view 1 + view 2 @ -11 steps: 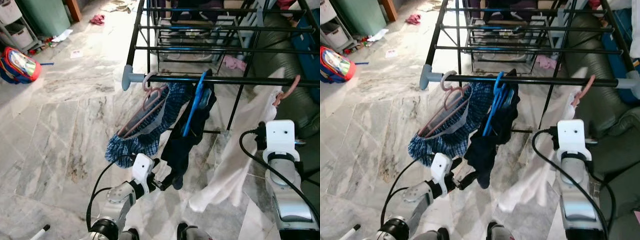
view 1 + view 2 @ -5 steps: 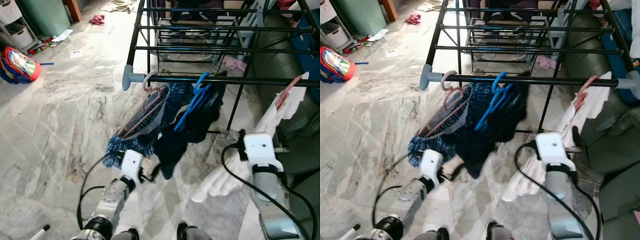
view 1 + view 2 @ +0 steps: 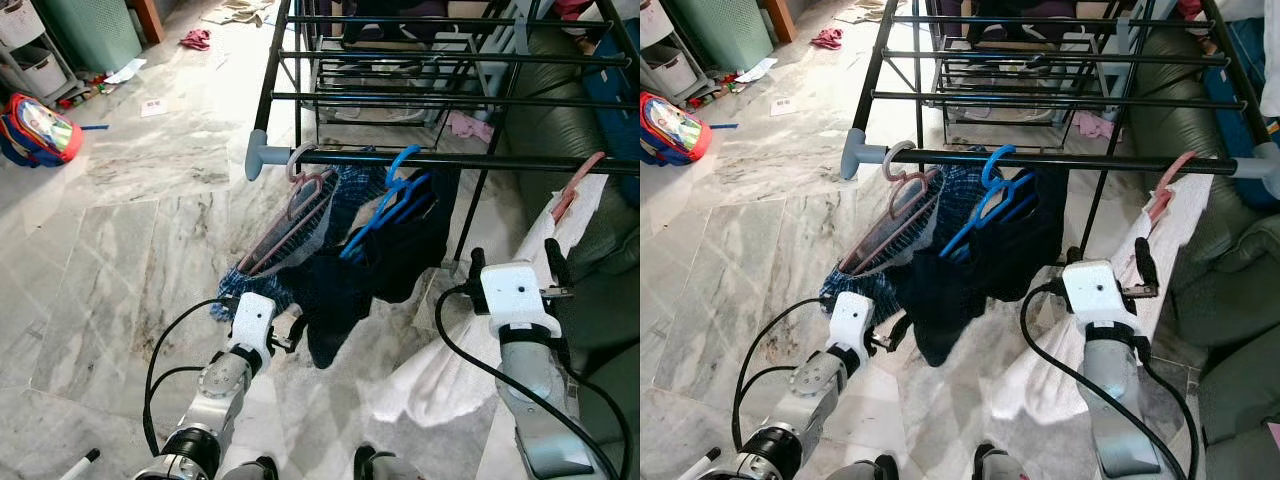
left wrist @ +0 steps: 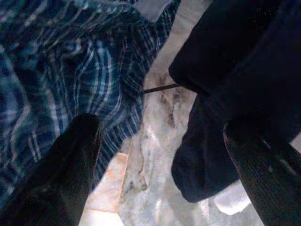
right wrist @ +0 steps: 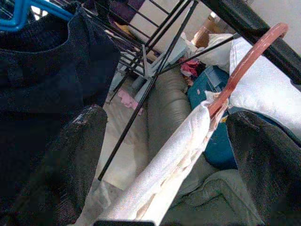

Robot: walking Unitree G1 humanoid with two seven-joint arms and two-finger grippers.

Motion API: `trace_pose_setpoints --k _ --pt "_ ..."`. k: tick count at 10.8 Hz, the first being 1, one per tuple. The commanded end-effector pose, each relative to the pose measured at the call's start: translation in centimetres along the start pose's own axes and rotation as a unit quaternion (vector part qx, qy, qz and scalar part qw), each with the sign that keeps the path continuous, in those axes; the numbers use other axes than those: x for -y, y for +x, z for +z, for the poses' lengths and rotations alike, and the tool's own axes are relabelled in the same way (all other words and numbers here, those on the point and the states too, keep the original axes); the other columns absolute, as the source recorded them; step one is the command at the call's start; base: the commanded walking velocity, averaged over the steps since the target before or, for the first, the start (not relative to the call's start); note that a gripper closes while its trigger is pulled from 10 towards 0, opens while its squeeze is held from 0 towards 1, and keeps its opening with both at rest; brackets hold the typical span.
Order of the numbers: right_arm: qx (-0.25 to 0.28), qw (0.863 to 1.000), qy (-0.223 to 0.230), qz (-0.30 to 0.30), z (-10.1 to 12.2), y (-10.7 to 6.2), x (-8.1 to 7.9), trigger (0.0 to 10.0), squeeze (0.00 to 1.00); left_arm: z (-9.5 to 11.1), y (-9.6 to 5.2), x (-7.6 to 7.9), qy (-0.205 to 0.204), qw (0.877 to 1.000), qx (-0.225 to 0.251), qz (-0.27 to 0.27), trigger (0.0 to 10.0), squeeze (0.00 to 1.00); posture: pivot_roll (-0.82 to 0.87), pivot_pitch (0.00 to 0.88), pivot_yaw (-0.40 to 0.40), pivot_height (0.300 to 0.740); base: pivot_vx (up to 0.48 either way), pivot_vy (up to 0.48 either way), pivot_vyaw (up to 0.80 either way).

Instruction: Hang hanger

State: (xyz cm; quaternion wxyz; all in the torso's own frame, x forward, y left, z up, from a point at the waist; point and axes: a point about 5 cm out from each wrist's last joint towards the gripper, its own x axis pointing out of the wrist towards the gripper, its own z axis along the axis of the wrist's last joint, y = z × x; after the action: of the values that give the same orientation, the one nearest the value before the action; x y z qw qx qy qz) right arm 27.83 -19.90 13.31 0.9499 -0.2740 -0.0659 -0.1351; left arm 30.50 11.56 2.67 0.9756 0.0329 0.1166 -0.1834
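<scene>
With the pink hanger (image 3: pixel 1173 180) and its white garment (image 3: pixel 1090 330) hooked on the rack rail (image 3: pixel 1060 160), both tools, right (image 5: pixel 164 155) and left (image 4: pixel 160 155), gape wide and empty, so the next move is probably just withdrawing.

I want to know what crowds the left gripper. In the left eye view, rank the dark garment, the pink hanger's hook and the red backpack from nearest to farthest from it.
From the left gripper:
1. Dark garment, just right of it.
2. Pink hanger's hook, above on the rail.
3. Red backpack, far left on the floor.
</scene>
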Motion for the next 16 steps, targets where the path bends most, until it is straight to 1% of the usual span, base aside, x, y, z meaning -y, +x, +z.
trace_pose_setpoints --k 1,3,5,6,9,13,15,16 --pt "-0.004 1.0 0.001 0.01 -0.3 -0.2 -0.4 10.0 1.0 -0.4 -0.1 0.1 0.003 1.0 -0.011 0.001 10.0 0.0 -0.08 0.188 0.021 0.74 0.0 0.0 0.0" --pt "-0.004 1.0 -0.001 0.011 -0.4 -0.3 -0.4 10.0 1.0 -0.6 -0.2 0.2 0.008 1.0 -0.021 0.001 10.0 0.0 -0.08 0.192 0.025 0.74 0.0 0.0 0.0" --pt "-0.004 1.0 -0.004 0.008 -0.4 -0.2 -0.3 10.0 1.0 -0.6 -0.2 0.2 0.009 1.0 -0.025 0.001 10.0 0.0 -0.08 0.194 0.027 0.74 -0.324 0.0 0.0" --pt "-0.005 1.0 -0.003 0.009 -0.5 -0.3 -0.4 10.0 1.0 -0.5 -0.2 0.2 0.007 1.0 -0.023 0.002 10.0 0.0 -0.08 0.196 0.026 0.74 0.262 0.0 0.0" --pt "-0.005 1.0 -0.002 0.01 -0.5 -0.2 -0.5 10.0 1.0 -0.5 -0.2 0.2 0.006 1.0 -0.025 0.0 10.0 0.0 -0.08 0.196 0.028 0.74 -0.343 0.0 0.0" --pt "-0.017 1.0 0.014 0.012 -0.9 -0.4 -1.0 10.0 1.0 -0.7 -0.4 -0.1 0.01 0.999 -0.032 0.003 10.0 0.0 -0.08 0.2 0.033 0.74 -0.337 0.0 0.0" --pt "-0.03 0.999 0.027 0.019 -1.5 -0.5 -1.3 10.0 1.0 -1.1 -0.5 -0.4 0.015 0.999 -0.043 0.008 10.0 0.0 -0.07 0.197 0.035 0.74 0.0 0.0 0.0" --pt "-0.051 0.998 0.029 0.025 -2.7 -0.8 -1.6 10.0 1.0 -1.6 -0.6 -0.9 0.02 0.998 -0.061 0.021 10.0 0.0 -0.07 0.191 0.039 0.74 0.0 0.0 0.0"
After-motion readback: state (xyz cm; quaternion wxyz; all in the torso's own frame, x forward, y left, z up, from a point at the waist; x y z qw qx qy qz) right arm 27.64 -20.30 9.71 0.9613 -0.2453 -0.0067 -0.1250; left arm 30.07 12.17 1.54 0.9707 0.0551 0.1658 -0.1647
